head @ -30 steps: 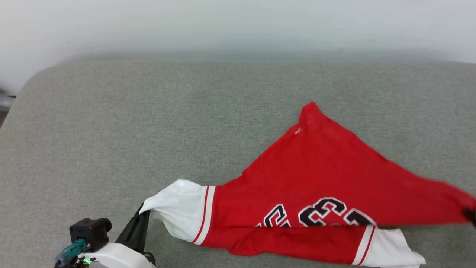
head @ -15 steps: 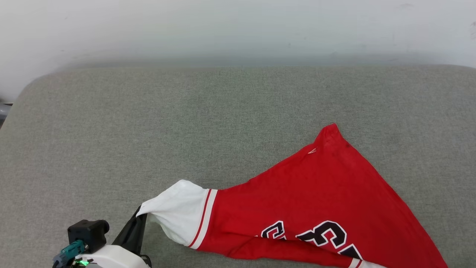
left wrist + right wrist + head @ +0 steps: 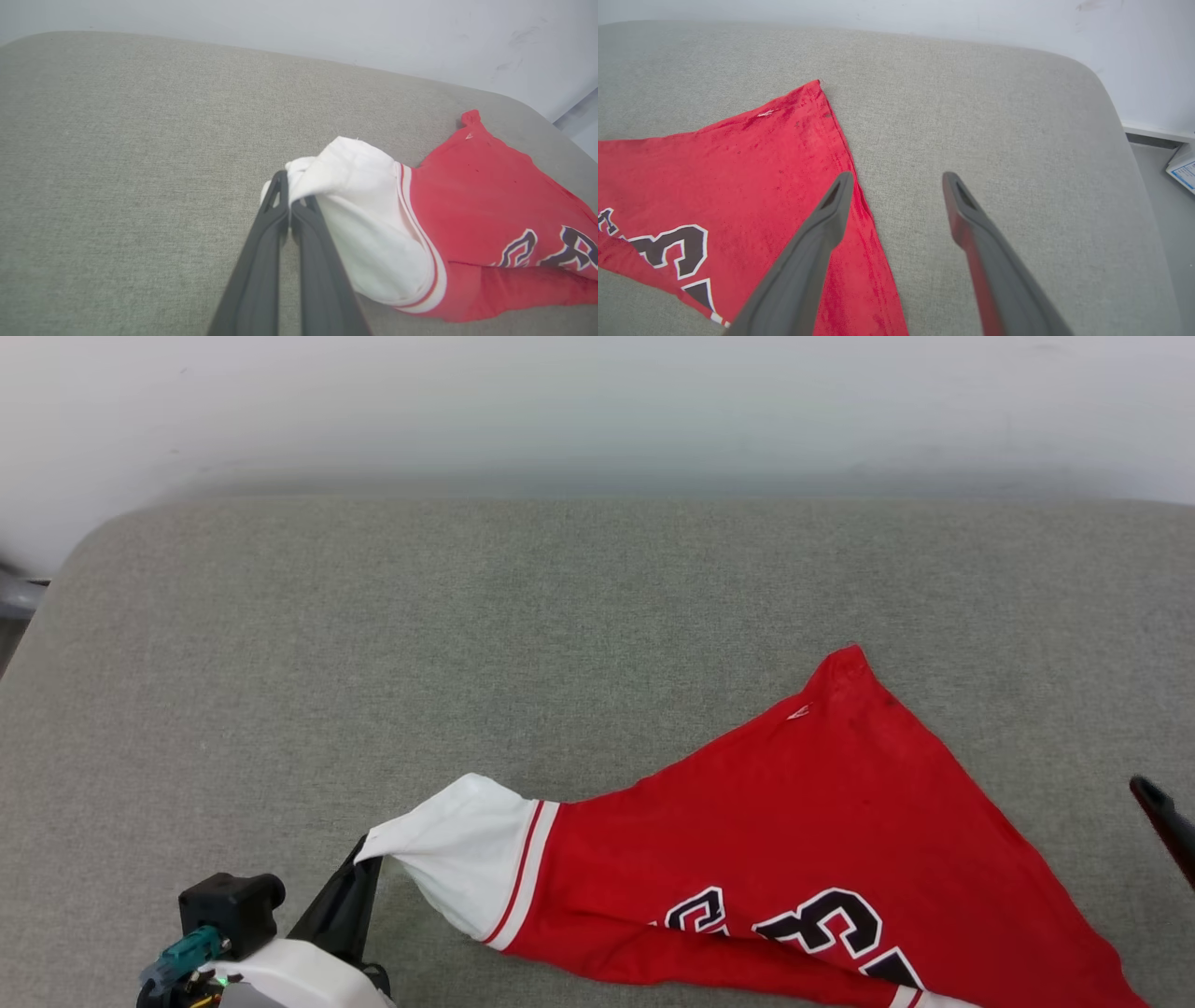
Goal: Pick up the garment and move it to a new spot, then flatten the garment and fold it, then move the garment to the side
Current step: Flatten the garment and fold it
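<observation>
1. The garment (image 3: 794, 840) lies on a grey padded surface (image 3: 467, 635), in its near-right part, spread into a rough triangle with one red corner pointing towards the pale wall (image 3: 597, 401).
2. The left hand (image 3: 290, 196) is closed on the tip of the garment's white sleeve (image 3: 355, 205), pinching the cloth between its two dark fingers at the garment's left end.
3. The right hand (image 3: 899, 179) is open and holds nothing, its fingers spread wide.
4. In the right wrist view one finger overlaps the red hem and the other is over bare grey padding just beside it.
5. Dark, white-edged lettering shows on the red cloth.
</observation>
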